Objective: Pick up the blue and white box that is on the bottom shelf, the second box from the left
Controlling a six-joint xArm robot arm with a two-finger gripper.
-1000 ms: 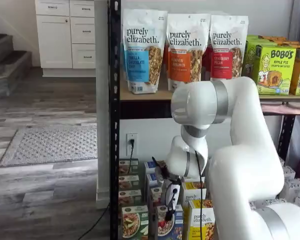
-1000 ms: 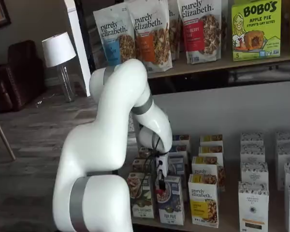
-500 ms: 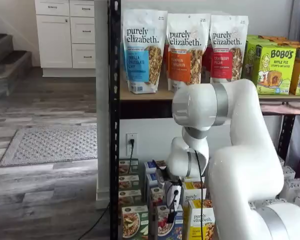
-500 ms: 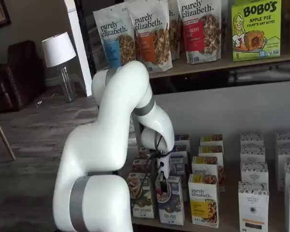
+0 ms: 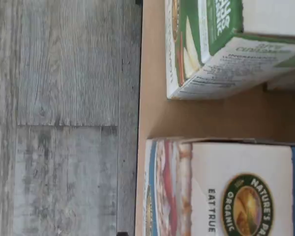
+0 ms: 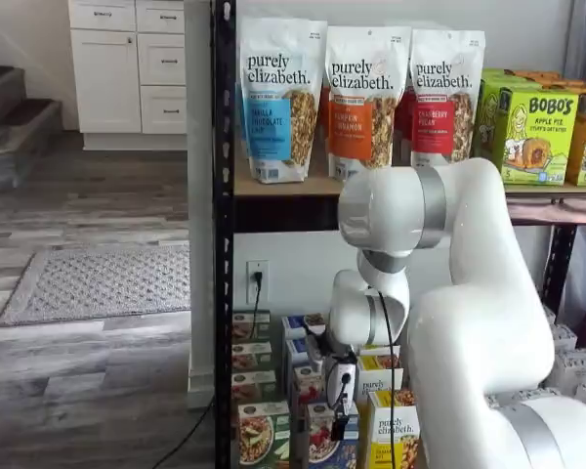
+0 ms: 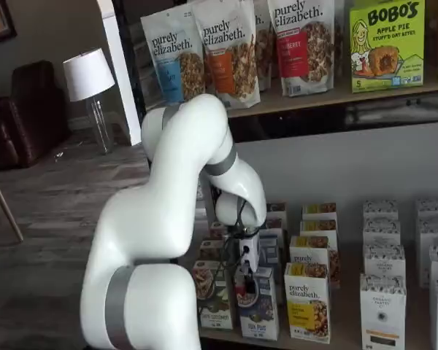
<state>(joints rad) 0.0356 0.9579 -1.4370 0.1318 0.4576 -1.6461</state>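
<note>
The bottom shelf (image 7: 350,332) carried rows of cartons set close, its front edge giving onto bare wood floor (image 5: 64,118). At that edge the blue and white box (image 7: 260,310) stood upright, a tan gap parting it from the green carton (image 5: 206,49) and the yellow carton (image 7: 307,300) just beside it. The gripper (image 7: 241,286) hung over its top, jaws at widest; whether they touched it could not be told.

Soft, even indoor light, faint shadows; wrist view close and slightly blurred
</note>
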